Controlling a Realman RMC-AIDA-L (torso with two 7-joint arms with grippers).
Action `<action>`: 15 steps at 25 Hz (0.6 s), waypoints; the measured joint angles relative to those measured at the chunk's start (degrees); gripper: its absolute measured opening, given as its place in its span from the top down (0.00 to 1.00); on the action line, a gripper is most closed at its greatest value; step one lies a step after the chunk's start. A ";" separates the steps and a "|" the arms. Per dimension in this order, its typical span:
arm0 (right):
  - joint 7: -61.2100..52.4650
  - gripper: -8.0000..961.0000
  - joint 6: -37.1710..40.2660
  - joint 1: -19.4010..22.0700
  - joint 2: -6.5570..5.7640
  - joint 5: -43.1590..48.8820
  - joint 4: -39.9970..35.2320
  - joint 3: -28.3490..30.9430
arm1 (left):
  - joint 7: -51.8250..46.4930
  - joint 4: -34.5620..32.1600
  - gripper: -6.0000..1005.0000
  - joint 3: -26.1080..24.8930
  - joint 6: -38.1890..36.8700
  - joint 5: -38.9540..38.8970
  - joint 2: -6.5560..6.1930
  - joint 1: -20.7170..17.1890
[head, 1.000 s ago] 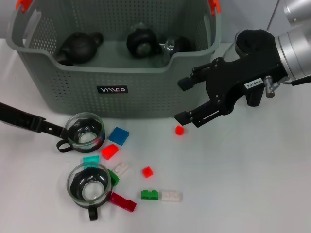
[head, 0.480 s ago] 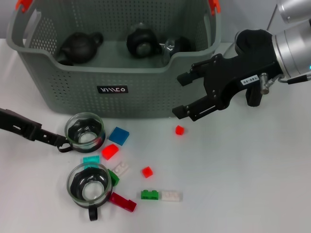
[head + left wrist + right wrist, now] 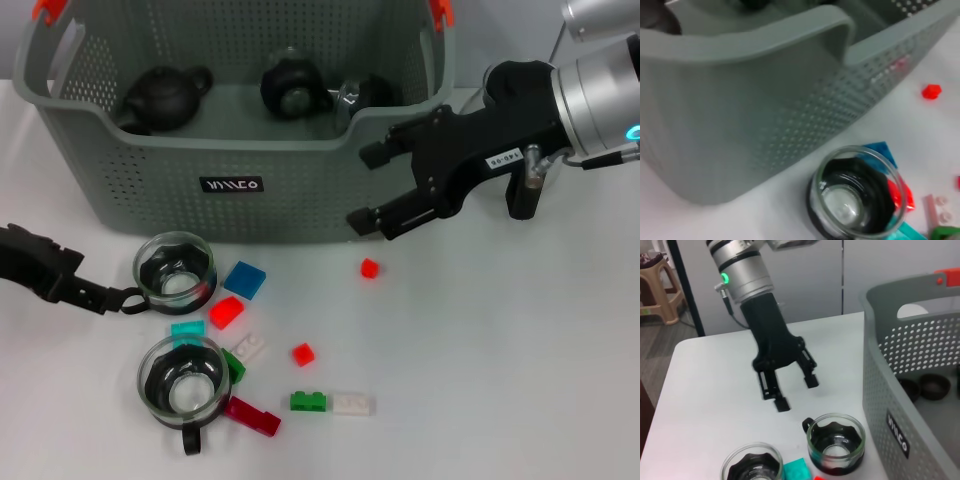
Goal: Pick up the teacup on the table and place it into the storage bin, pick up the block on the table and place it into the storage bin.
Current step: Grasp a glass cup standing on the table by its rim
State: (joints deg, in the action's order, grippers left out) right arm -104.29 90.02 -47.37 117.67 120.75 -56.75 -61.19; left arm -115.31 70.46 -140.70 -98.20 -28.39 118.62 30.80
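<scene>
Two glass teacups are sitting on the table near the storage bin's [image 3: 150, 185] front wall, the far teacup [image 3: 176, 272] just left of a blue block [image 3: 245, 279] and the near teacup [image 3: 183, 378] among scattered blocks. Left gripper [image 3: 790, 390] is hanging open just left of the far teacup's handle. Right gripper [image 3: 372, 185] is hovering open at the bin's right front corner, above a small red block [image 3: 369, 268].

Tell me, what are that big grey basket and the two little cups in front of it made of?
The storage bin looks like matte moulded plastic: grey-green, evenly perforated walls, rounded rim. The two teacups appear to be clear glass, since you see through their shiny walls to a dark insert inside; clear plastic can't be ruled out.
</scene>
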 joint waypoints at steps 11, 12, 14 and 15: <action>-0.01 0.05 -1.55 -1.18 0.11 0.01 0.11 0.38 | -4.16 6.10 0.16 1.68 -9.63 1.03 2.44 -0.23; 0.15 0.05 -1.66 -1.24 0.10 0.03 0.16 0.38 | -4.65 6.24 0.16 1.78 -9.98 1.40 2.86 -0.22; 0.49 0.05 -1.83 -1.27 0.11 0.04 0.31 0.38 | -5.63 6.22 0.16 2.34 -10.13 2.10 3.57 -0.19; 0.63 0.05 -1.90 -1.28 0.10 0.03 0.38 0.37 | -6.25 6.09 0.16 2.75 -10.01 2.52 3.95 -0.17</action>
State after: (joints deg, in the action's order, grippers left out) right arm -103.66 88.12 -48.65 117.77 120.79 -56.37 -60.81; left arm -121.56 76.56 -137.94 -108.21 -25.87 122.57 30.64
